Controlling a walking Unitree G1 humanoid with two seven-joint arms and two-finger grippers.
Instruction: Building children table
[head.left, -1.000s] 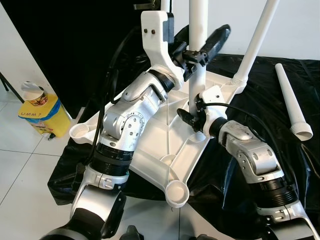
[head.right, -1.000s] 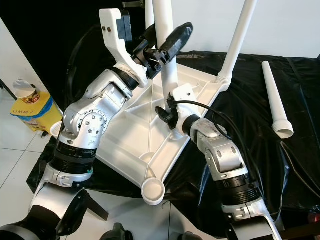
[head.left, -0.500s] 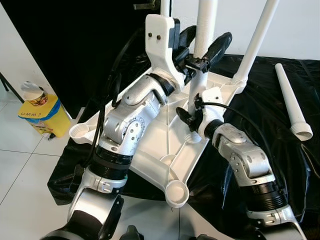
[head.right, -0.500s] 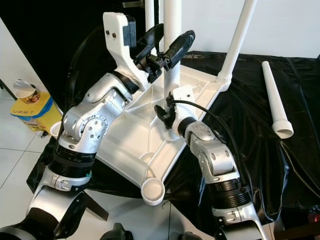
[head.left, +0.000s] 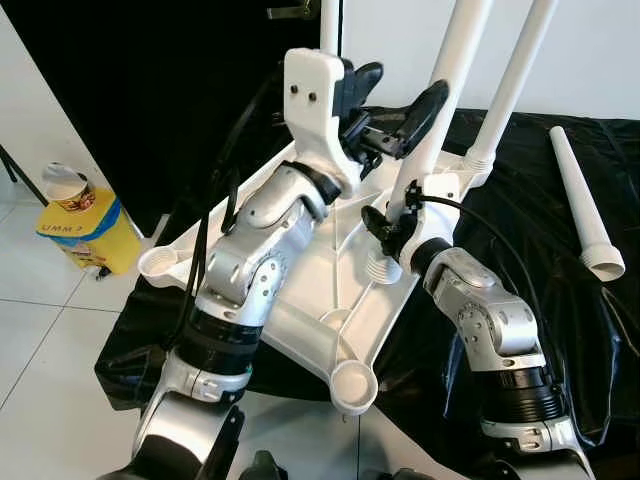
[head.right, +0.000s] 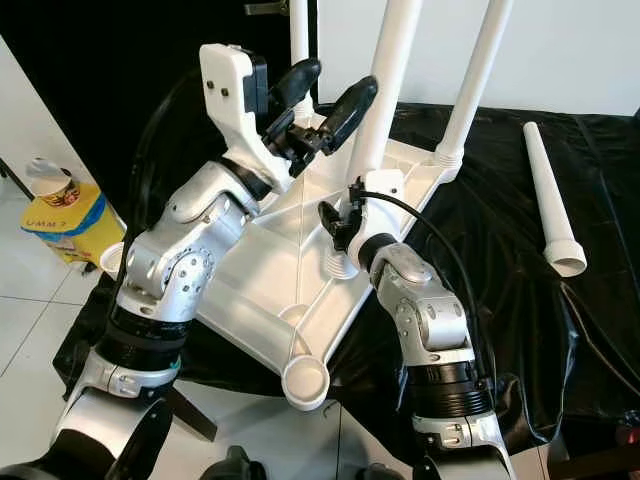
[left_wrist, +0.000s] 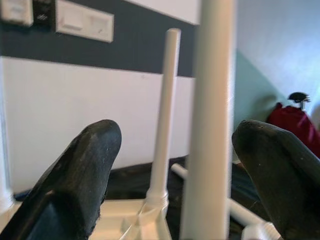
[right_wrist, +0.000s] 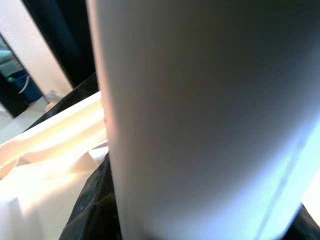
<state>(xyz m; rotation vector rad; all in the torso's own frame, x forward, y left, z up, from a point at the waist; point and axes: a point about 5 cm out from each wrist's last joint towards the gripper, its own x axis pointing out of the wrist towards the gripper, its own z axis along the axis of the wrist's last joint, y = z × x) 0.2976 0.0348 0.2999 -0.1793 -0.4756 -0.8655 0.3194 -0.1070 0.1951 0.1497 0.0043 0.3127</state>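
A white children's tabletop (head.left: 330, 280) lies upside down on a black cloth (head.left: 570, 310). Two white legs stand in its far sockets (head.left: 505, 95). A third leg (head.left: 450, 70) leans to the right, its threaded foot (head.left: 383, 268) over the tabletop, not in a socket. My right gripper (head.left: 388, 225) is shut on this leg just above the foot, and its pale shaft (right_wrist: 210, 110) looms close in the right wrist view. My left gripper (head.left: 404, 82) is open higher up; the leg (left_wrist: 207, 125) stands just beyond its fingertips. A loose fourth leg (head.left: 583, 195) lies on the cloth at right.
Empty round sockets sit at the front corner (head.left: 353, 383) and the left corner (head.left: 160, 262) of the tabletop. A yellow box with a cup on top (head.left: 85, 225) stands on the white tiled floor (head.left: 50, 340) to the left. A black backdrop hangs behind.
The held leg has tipped from upright to leaning right. My left gripper has opened off it and sits clear of it. The right arm has shifted slightly.
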